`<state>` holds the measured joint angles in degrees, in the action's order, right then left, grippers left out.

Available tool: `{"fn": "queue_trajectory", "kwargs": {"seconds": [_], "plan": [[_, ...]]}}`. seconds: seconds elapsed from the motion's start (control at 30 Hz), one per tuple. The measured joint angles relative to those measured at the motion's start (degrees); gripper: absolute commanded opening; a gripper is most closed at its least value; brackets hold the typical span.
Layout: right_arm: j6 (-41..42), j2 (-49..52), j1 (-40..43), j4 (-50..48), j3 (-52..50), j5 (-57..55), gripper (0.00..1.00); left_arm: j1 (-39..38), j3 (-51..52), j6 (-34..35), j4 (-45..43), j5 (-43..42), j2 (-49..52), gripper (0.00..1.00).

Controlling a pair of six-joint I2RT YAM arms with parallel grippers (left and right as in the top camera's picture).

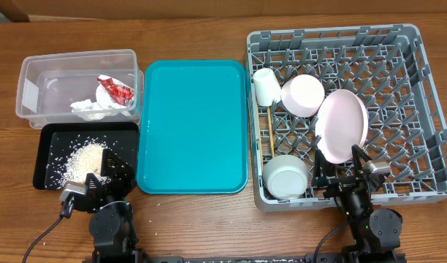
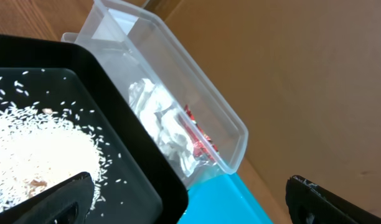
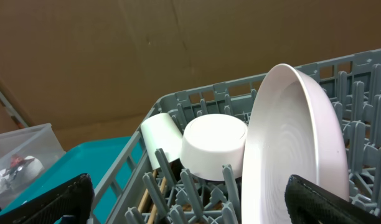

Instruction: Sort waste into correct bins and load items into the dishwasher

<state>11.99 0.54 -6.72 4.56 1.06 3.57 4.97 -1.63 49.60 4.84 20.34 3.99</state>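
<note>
Overhead: plate (image 1: 342, 126) leans in the rack (image 1: 333, 34), rice (image 1: 85, 157) heaped in the black tray (image 1: 42, 157). Your right gripper (image 3: 187, 193) and left gripper (image 2: 189, 183) both gape wide, empty. Swing the right carelessly and you topple the plate beside it; drag the left low and you scatter rice
</note>
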Motion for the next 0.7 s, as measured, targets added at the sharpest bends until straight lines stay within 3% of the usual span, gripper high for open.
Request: {"fn": "queue_trajectory", "kwargs": {"seconds": [0.27,0.43,0.5,0.7], "plan": [[-0.04,0.0,0.0,0.0,0.0,0.02,1.0,-2.38,0.0,-0.98,-0.04,0.02,-2.99,1.0],[-0.02,0.0,0.0,0.02,0.0,0.02,1.0,-2.38,0.0,-6.36,-0.17,0.0,-3.04,1.0],[-0.02,0.0,0.0,0.02,0.0,0.04,1.0,-2.38,0.0,-12.04,-0.2,-0.74,-3.04,1.0],[-0.04,0.0,0.0,0.02,0.0,0.04,1.0,-2.38,0.04,-45.4,0.74,-11.45,-3.08,1.0]]}}
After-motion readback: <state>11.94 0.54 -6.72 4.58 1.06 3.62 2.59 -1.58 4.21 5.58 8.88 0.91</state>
